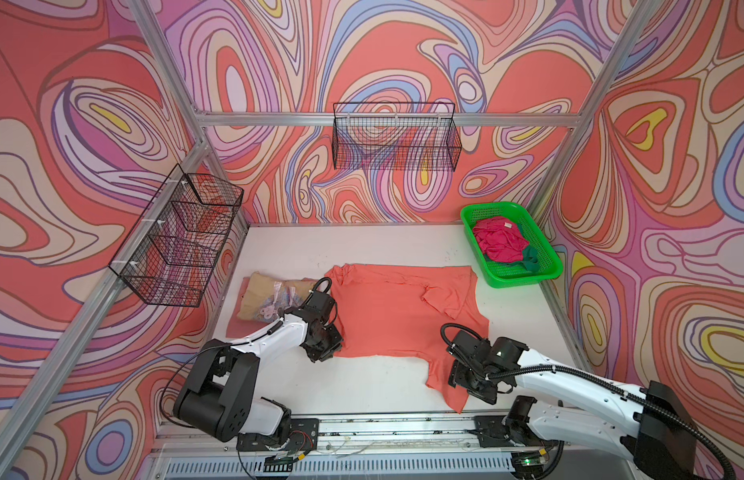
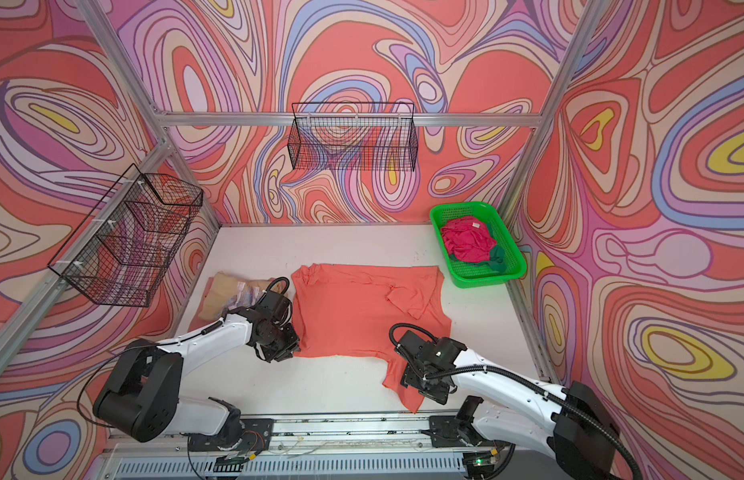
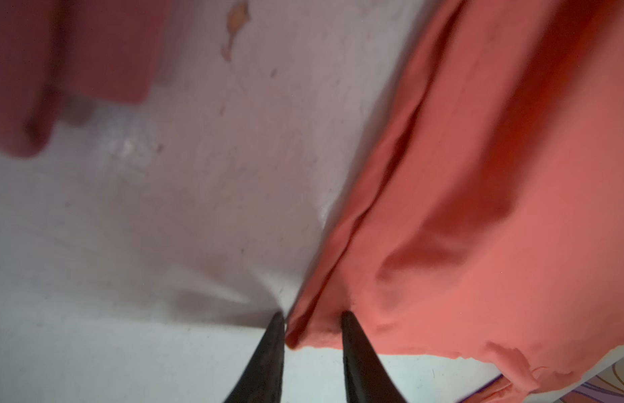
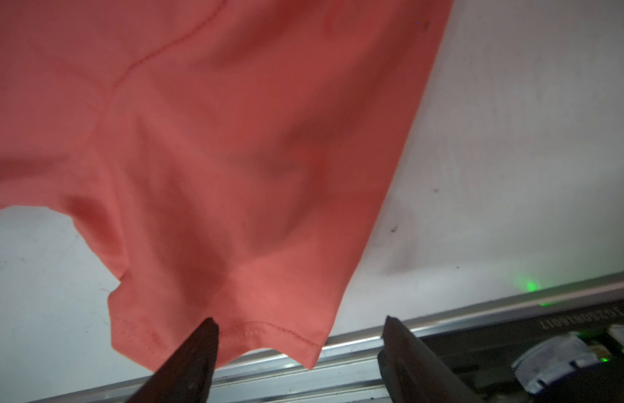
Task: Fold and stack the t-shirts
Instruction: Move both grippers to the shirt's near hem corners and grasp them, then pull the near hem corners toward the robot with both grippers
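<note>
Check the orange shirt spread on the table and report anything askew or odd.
The coral shirt is not flat: one sleeve is flipped over onto the body, the far left corner is bunched, and the other sleeve trails toward the front of the table.

Swirl-patterned walls (image 1: 382,50) rise around the white table (image 1: 382,245); a long wire basket (image 1: 397,141) hangs behind it, a divided wire basket (image 1: 174,245) to its left.
</note>
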Robot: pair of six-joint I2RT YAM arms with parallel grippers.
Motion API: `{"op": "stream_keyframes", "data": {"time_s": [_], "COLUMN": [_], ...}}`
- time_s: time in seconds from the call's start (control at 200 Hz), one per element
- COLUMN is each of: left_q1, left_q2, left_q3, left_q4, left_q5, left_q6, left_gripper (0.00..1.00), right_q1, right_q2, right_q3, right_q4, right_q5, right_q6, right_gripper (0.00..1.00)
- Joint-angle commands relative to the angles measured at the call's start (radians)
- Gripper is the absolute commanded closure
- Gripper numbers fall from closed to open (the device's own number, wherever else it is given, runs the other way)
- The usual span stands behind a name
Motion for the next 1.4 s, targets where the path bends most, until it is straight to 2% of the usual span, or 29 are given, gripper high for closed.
{"op": "stream_keyframes", "data": {"time_s": [0.0,0.155,0.346,0.541,0.671,0.786,0.936,1.042,1.232,1.397], "left_q1": [-0.006,-0.007,-0.007,-0.007,-0.006,-0.008,-0.007,-0.011,-0.053,-0.062], "left_q2": [0.039,0.061,0.029,-0.04,-0.068,-0.106,-0.131,-0.157,-0.182,-0.154], "left_q3": [0.003,-0.002,0.014,0.041,0.063,0.07,0.084,0.081,0.078,0.097], "left_q4": [0.014,0.034,0.003,-0.052,-0.101,-0.13,-0.195,-0.231,-0.273,-0.315], "left_q5": [-0.045,-0.038,-0.05,-0.086,-0.088,-0.099,-0.127,-0.14,-0.181,-0.219], "left_q6": [0.014,0.014,0.022,0.029,0.032,0.031,0.037,0.028,-0.029,-0.051], "left_gripper": [0.7,0.8,1.0,1.0,1.0,1.0,1.0,1.0,1.0,1.0], "right_q1": [0.028,0.091,0.145,0.165,0.214,0.228,0.229,0.228,0.228,0.223], "right_q2": [-0.003,0.027,0.073,0.089,0.101,0.111,0.087,0.05,0.001,-0.052], "right_q3": [-0.025,-0.034,-0.041,-0.065,-0.083,-0.092,-0.103,-0.084,0.002,0.148], "right_q4": [-0.011,0.005,0.048,0.084,0.118,0.135,0.132,0.097,-0.005,-0.172], "right_q5": [-0.006,-0.015,-0.025,-0.04,-0.045,-0.04,-0.026,0.012,0.111,0.275], "right_q6": [0.065,0.099,0.126,0.134,0.172,0.181,0.194,0.201,0.209,0.218], "right_gripper": [0.22,0.23,0.27,0.33,0.39,0.46,0.62,0.78,1.0,1.0]}}
